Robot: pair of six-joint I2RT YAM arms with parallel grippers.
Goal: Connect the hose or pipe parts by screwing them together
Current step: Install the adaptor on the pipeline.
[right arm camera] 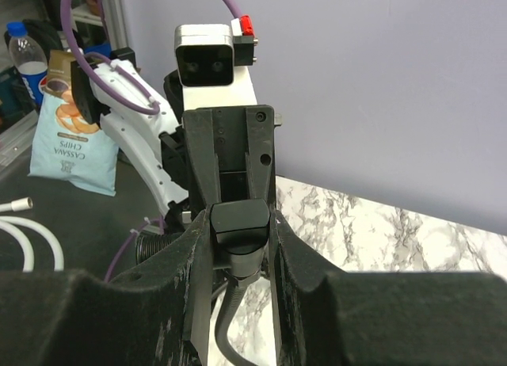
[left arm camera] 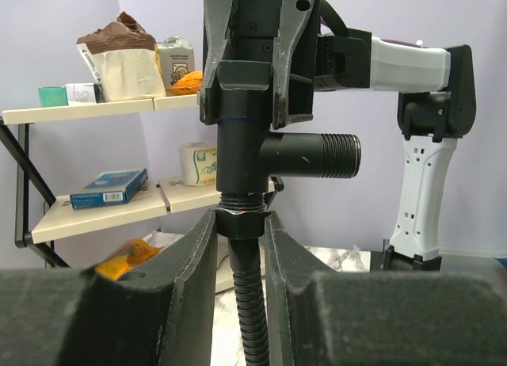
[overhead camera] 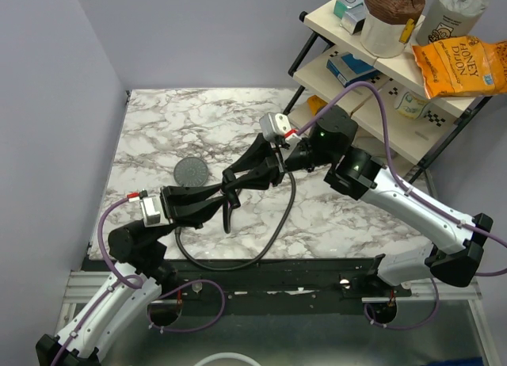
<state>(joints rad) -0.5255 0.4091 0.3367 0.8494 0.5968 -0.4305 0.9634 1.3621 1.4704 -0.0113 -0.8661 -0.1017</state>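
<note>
Right gripper (right arm camera: 240, 223) in foreground at 6 o'clock — dark fingers (right arm camera: 194, 279) pinch black fitting (right arm camera: 240, 231) from both sides. Threaded side port (right arm camera: 149, 245) sticks out toward 9 o'clock. Black hose (right arm camera: 226, 306) curves down from fitting toward 6 o'clock. Left gripper (right arm camera: 235, 184) faces camera at centre, fingers reaching fitting's far end; grip there hidden. Grey wrist camera (right arm camera: 204, 57) above it, 12 o'clock. Purple cable (right arm camera: 119, 89) and pale blue chips bag (right arm camera: 70, 136) at 9 o'clock — water bottle (right arm camera: 22, 57) at 10. Marble tabletop (right arm camera: 380, 231) at 3 o'clock.

Matt fitting (left arm camera: 242, 156), ribbed hose (left arm camera: 252, 306)
</note>
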